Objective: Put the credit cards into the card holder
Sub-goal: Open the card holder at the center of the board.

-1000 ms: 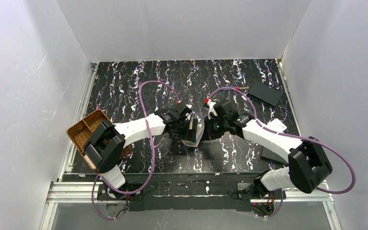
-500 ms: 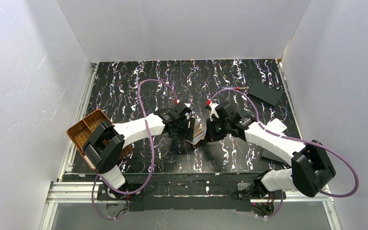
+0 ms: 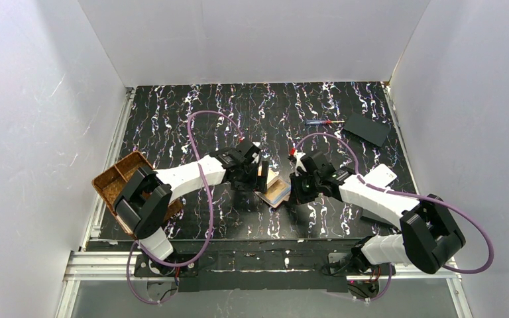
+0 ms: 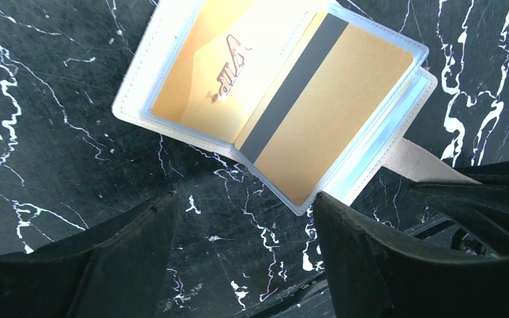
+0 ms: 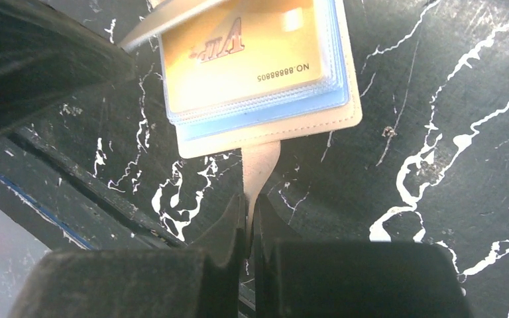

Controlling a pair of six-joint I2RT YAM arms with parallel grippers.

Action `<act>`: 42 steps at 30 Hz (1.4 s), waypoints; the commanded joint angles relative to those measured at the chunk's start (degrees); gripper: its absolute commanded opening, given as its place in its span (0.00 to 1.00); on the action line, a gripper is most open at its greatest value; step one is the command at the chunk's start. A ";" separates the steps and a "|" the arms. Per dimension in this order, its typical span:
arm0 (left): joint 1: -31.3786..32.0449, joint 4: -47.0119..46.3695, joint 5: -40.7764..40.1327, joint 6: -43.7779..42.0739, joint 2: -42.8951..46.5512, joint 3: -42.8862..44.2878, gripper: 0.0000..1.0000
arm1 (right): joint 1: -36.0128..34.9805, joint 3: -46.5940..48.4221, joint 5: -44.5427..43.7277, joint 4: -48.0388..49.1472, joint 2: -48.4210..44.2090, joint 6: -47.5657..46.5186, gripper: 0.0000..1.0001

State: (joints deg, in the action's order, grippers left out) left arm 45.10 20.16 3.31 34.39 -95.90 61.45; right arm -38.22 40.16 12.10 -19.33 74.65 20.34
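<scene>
Holder hemmed on two sides, open far and near.
The left gripper (image 3: 260, 177) hung at the holder's (image 3: 278, 193) 10 o'clock with jaws spread, and the right gripper (image 3: 294, 190) blocked 3 o'clock, pinching the tab (image 5: 257, 165). Bare table (image 3: 192, 119) lay free at 12 and 6. A tray (image 3: 114, 180) sat well off at 9, a black plate (image 3: 366, 128) at 2, and a white box (image 3: 382, 175) at 3.

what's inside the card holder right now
The open card holder shows three gold cards in clear sleeves: two VIP face up, one stripe side up. Sleeves underneath are covered.
</scene>
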 commanded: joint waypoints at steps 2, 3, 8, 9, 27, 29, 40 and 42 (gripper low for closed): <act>-1.71 1.68 0.58 -1.25 0.89 1.92 0.76 | 1.12 -1.22 -0.76 1.84 -1.74 -1.87 0.01; -2.13 2.17 0.60 -1.38 0.62 2.22 0.78 | 1.35 -1.11 -0.62 1.91 -2.08 -1.80 0.01; -3.50 1.68 2.15 -1.61 3.13 1.18 0.79 | 1.93 0.44 0.44 1.95 -4.87 -1.77 0.01; -3.69 1.16 2.85 -1.49 4.34 0.75 0.78 | 1.93 0.76 0.61 1.93 -5.24 -1.86 0.01; -3.59 -12.56 19.31 4.42 2.41 0.71 0.65 | 4.25 3.96 8.73 10.02 -0.91 3.92 0.01; -3.60 -12.05 18.96 3.73 1.37 1.08 0.65 | 4.52 4.04 8.85 10.02 -0.96 4.07 0.01; -3.86 -2.24 14.85 -4.01 -1.76 6.80 0.66 | 5.06 6.96 9.99 10.19 2.39 3.20 0.01; -3.79 -0.95 13.45 -4.89 -2.01 7.11 0.63 | 5.21 7.83 10.15 9.91 3.03 2.85 0.01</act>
State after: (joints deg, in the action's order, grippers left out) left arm 41.36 13.91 19.27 33.41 -97.30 66.37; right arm -33.65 44.29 20.93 -11.40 76.69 23.99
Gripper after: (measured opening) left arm 0.653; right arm 0.068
